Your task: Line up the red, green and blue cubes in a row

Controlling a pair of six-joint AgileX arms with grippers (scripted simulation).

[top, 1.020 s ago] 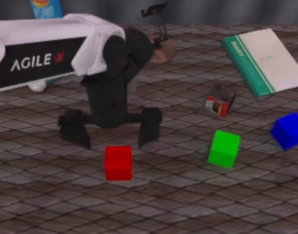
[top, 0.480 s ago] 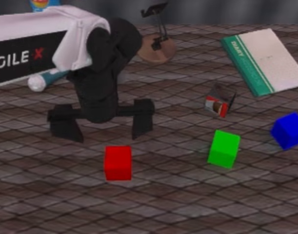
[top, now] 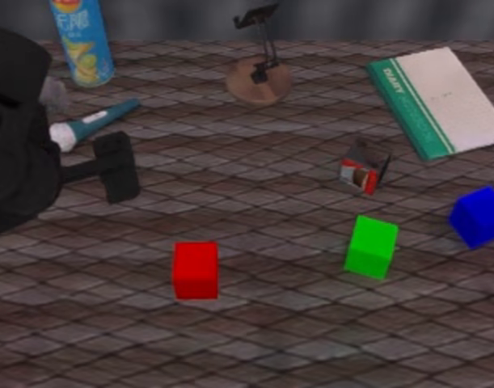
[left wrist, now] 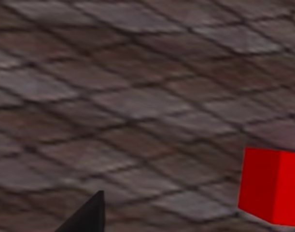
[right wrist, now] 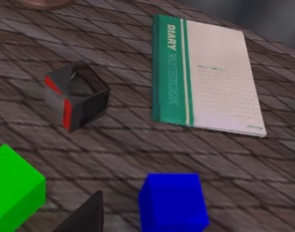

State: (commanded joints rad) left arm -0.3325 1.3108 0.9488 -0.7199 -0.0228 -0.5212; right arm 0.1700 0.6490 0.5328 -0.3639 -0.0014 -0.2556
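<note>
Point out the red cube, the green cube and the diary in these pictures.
red cube (top: 196, 270), top view, on its front face.
green cube (top: 371, 246), top view, centre of its visible side.
diary (right wrist: 219, 77), right wrist view, on the pale cover beside the green spine band.

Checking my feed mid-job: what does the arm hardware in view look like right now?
In the top view the left gripper is all matt black: a bulky rounded wrist body with a slim bar ending in a blocky rectangular finger. No cables or markings show. Each wrist view shows only a dark pointed finger tip. The right arm is out of the top view.
</note>
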